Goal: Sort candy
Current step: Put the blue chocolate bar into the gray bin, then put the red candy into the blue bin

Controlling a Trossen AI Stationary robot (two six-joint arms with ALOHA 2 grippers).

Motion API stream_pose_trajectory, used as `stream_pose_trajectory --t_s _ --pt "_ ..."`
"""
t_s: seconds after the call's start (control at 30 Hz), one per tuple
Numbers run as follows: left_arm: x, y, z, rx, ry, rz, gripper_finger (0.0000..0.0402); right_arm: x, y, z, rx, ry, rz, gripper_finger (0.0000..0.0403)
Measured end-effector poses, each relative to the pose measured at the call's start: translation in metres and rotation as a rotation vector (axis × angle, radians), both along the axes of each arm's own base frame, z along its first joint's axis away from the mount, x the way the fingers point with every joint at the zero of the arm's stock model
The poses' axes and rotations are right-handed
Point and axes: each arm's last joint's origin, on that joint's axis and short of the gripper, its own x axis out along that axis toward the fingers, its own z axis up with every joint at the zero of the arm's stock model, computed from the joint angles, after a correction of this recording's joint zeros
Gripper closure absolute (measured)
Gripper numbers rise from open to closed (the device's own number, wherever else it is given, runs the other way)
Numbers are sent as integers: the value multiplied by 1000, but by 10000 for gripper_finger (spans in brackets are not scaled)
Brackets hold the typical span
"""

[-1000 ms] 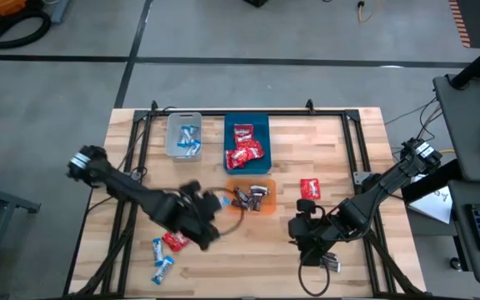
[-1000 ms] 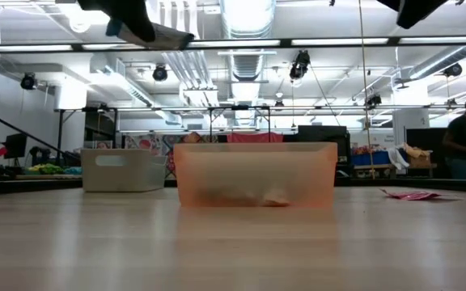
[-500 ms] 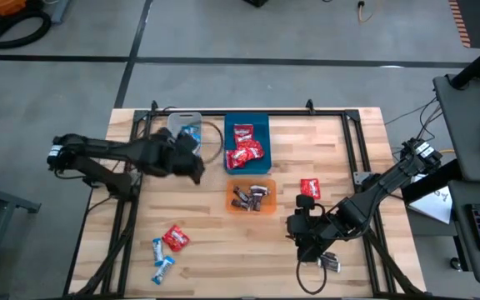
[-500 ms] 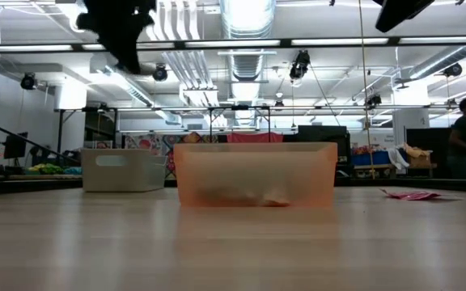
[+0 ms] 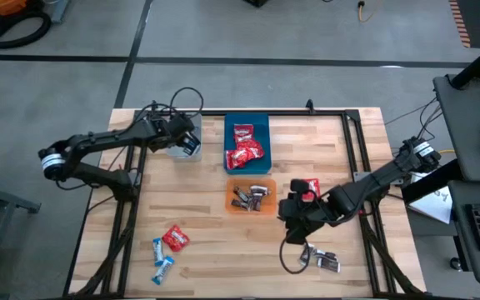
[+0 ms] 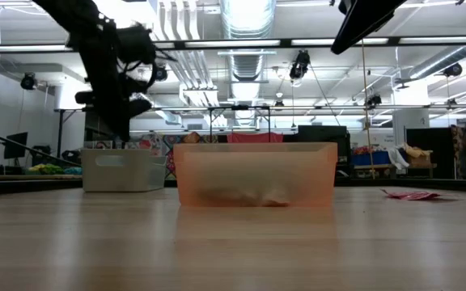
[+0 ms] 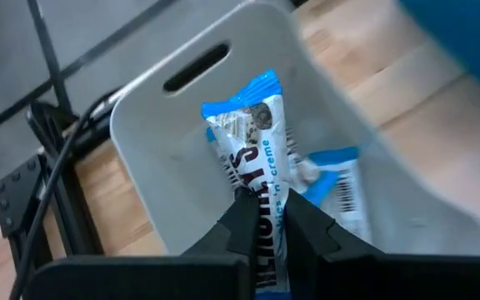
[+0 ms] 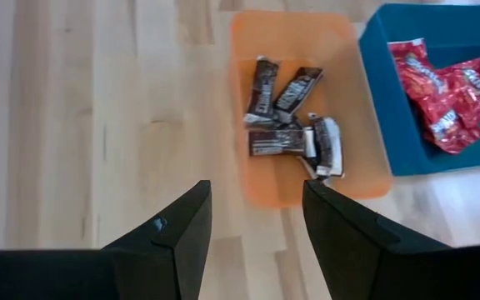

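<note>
Left hand (image 7: 267,218) clamped on blue-and-white candy (image 7: 252,137) over clear bin (image 7: 152,167); right hand (image 8: 252,218) apart.

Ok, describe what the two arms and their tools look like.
Both arms are dark, jointed links with pale collars at the shoulder ends and black cables looping alongside. The left tool has two slim, tapering black fingers; the right tool has the same slim, tapering black fingers.
</note>
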Motion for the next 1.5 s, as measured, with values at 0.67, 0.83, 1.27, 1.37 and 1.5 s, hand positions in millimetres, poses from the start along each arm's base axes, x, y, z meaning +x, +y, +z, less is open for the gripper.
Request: stream_pose_trajectory --t_s 0.67,0.83,1.27,1.37,1.5 --pt "1 12 -19 -10 23 35 317 5 -11 -1 74 25 -54 223" --pt "5 12 -8 5 -9 34 299 3 -10 -2 92 47 -42 223" --pt "23 -57 25 32 -194 -203 299 -2 -13 -4 83 103 -80 223" --pt "23 -75 31 24 -250 -255 299 -2 -13 -4 83 103 -80 223" --pt "23 -95 36 32 -298 -295 299 -2 -13 -4 83 103 -80 223"
